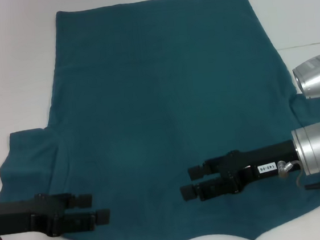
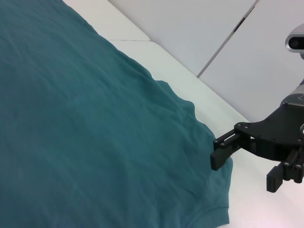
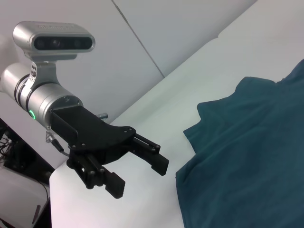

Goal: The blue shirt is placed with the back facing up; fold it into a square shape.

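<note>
Blue shirt: the blue shirt (image 1: 160, 120) lies spread flat on the white bench (image 1: 11, 67), plain side up, hem at the far end, sleeves toward the robot.
Left pincer: the left pincer (image 1: 96, 208) hangs over the near left part of the shirt by the left sleeve, its 2 fingers apart and holding nothing.
Right pincer: the right pincer (image 1: 193, 182) hangs over the near right part of the shirt, its 2 fingers apart, nothing between them.
Head view only: the whole shirt outline and both pincers together.
Left wrist view: the right pincer (image 2: 247, 164) seen from across the shirt (image 2: 95, 133), at the cloth's edge.
Right wrist view: the left pincer (image 3: 137, 173) beside a rumpled sleeve (image 3: 237, 114).
Clear of the cloth: both pincers.
</note>
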### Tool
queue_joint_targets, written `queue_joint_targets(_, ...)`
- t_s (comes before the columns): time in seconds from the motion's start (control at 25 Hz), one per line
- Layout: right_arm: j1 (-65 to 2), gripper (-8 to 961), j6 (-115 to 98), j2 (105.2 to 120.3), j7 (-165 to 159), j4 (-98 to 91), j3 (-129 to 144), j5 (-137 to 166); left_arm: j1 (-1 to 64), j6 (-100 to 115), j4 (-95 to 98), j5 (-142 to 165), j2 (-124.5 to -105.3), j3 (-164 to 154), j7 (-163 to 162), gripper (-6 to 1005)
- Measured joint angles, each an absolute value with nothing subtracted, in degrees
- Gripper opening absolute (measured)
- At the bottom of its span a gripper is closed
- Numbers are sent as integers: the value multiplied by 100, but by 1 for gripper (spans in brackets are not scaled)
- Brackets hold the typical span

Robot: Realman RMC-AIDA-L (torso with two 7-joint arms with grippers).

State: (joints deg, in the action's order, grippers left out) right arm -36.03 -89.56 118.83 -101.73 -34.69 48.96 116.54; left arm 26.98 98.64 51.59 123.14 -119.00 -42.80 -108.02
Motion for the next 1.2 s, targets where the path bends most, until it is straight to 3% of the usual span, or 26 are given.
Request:
queue_joint_targets(0.76,-3620,807,-8847,11854,-10609,-3487,4841,11635,2710,9695,5162,12270,-11852,-3979,-11454,823)
queue_joint_targets(0.88,-3839,806,-8284,11672,-11959,-3547,4801,11636,2770,9287,5156,12252,-11791,-3297,-12334,824)
queue_joint_targets(0.92,-3839,806,-8284,11672,-11959,-3547,4801,11636,2788,9166,5135,12249,-11779,-3139,-12575,824)
queue_joint_targets(1.2,-4281,807,-7757,11161,-13850,-3529,4519,11645,2902,8092,4569,12252,-11492,-2705,-14425,823)
